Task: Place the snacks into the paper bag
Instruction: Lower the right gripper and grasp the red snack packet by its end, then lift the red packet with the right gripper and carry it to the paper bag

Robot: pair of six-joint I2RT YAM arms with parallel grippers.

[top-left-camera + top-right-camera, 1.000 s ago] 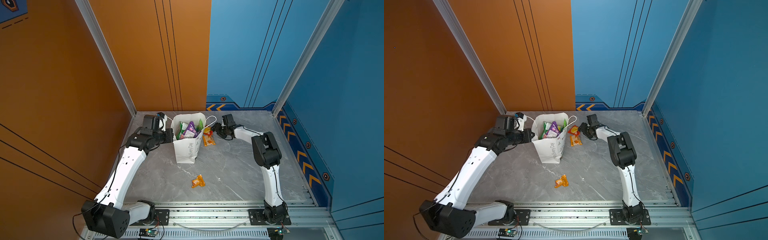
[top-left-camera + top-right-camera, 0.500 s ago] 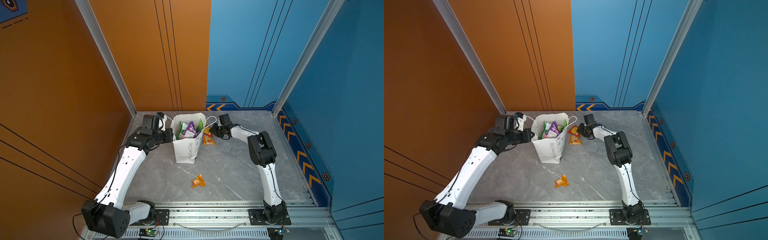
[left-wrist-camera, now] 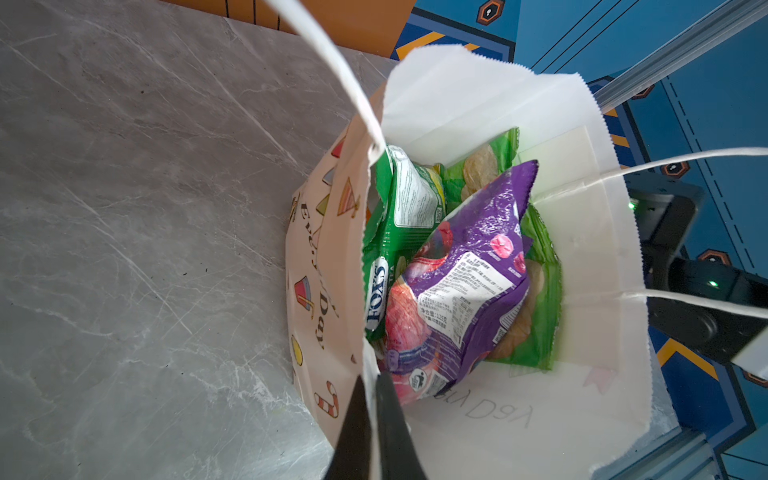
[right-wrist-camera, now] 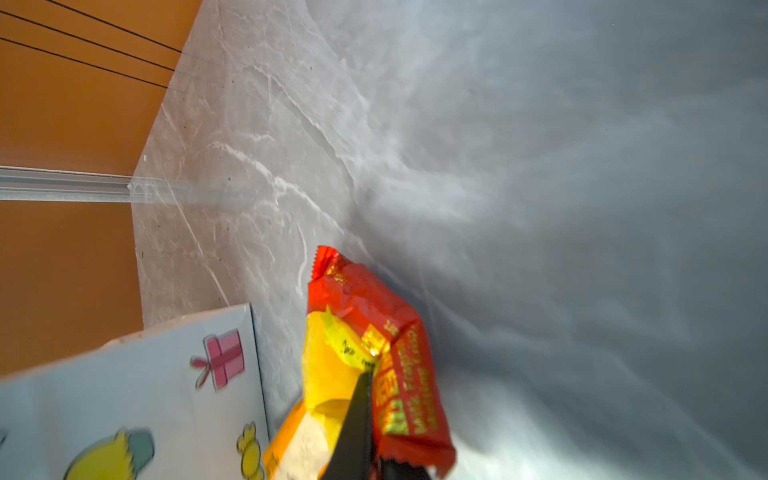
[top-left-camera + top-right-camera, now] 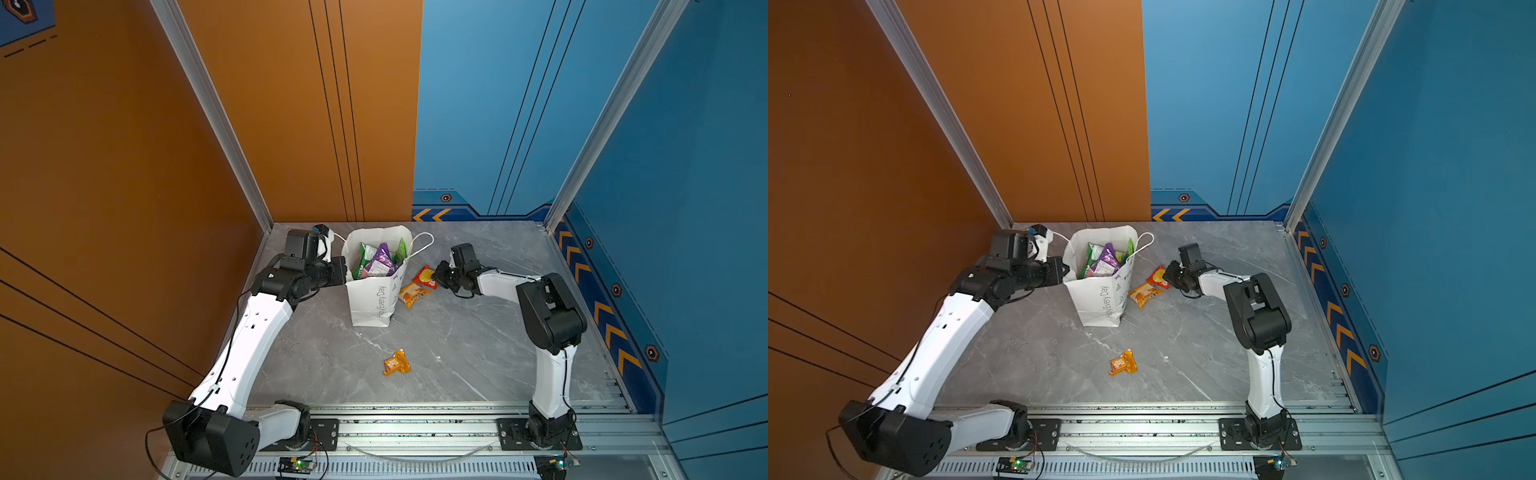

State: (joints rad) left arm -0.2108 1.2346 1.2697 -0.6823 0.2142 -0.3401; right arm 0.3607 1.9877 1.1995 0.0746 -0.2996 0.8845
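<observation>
The white paper bag [image 5: 371, 300] [image 5: 1100, 301] stands upright and open at the back of the table. My left gripper [image 3: 371, 376] [image 5: 343, 270] is shut on its left rim. Inside lie a purple bag [image 3: 469, 266], a green-white Fox's bag [image 3: 399, 224] and a green chips bag [image 3: 538, 291]. Just right of the bag, my right gripper [image 4: 370, 374] [image 5: 436, 275] is shut on the edge of a red packet [image 4: 374, 299] [image 5: 424, 277] [image 5: 1158, 276]. An orange-pink packet [image 5: 412, 294] [image 5: 1144, 294] lies against it. A small orange packet [image 5: 396, 363] [image 5: 1122, 363] lies alone toward the front.
Orange wall panels [image 5: 291, 124] close the left and back left, blue panels [image 5: 685, 208] the back right and right. An aluminium rail [image 5: 415, 428] carrying both arm bases runs along the front edge. The bag's cord handle [image 5: 422, 245] hangs over toward the right gripper.
My right gripper has closed on the red packet and its arm has shifted slightly toward the front. The left arm and the bag have not moved.
</observation>
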